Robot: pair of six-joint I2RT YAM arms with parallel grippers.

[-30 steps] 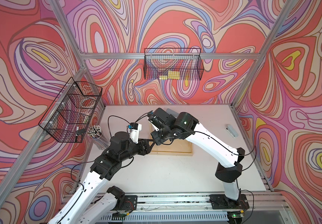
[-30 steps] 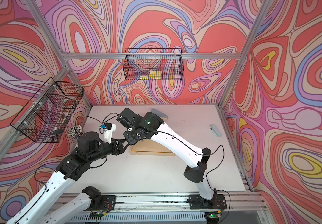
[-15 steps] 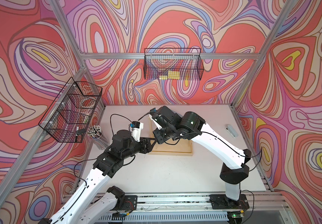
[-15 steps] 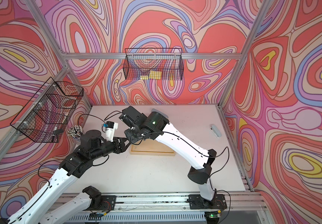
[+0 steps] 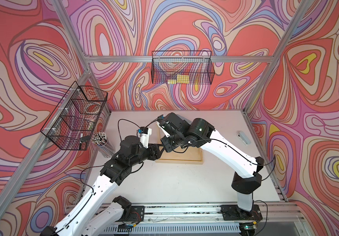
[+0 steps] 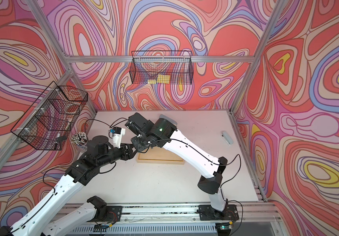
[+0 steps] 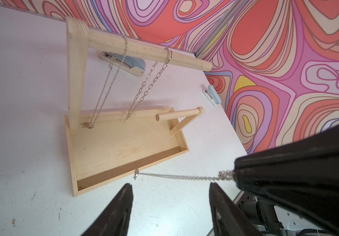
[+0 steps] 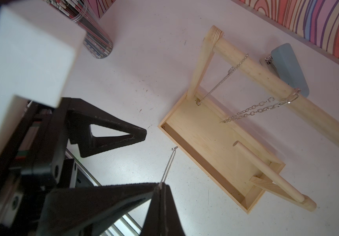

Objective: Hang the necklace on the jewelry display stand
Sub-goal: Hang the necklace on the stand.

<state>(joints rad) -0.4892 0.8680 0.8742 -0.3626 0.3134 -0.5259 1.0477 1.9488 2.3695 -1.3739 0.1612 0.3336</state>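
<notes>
Near the middle of the white table (image 5: 164, 183), in both top views: the jewelry display stand (image 5: 185, 159), pale unfinished wood, rimmed rectangular tray base, largely covered by the arms crossing at its 9 o'clock end. Clamped tight in the right wrist view: the right gripper (image 8: 161, 185), matte black wedge fingers pinching the necklace (image 8: 169, 165), a fine silver chain hanging doubled, off the stand, beside the tray's rim. Spread wide and empty in the left wrist view: the left gripper (image 7: 170, 184), grainy black tips just beside that chain. From the wrists alone: round long dowel bar (image 7: 144, 51) carrying a bead chain (image 7: 107, 81) and a chunky link chain (image 7: 144, 84); short lower bar (image 7: 176, 114); pale blue stapler (image 7: 133, 63). From above alone: black wire baskets (image 5: 182, 70) on the walls at 12 and 9 o'clock. Pencil cup (image 5: 101, 141) at the table's 10 o'clock edge.
</notes>
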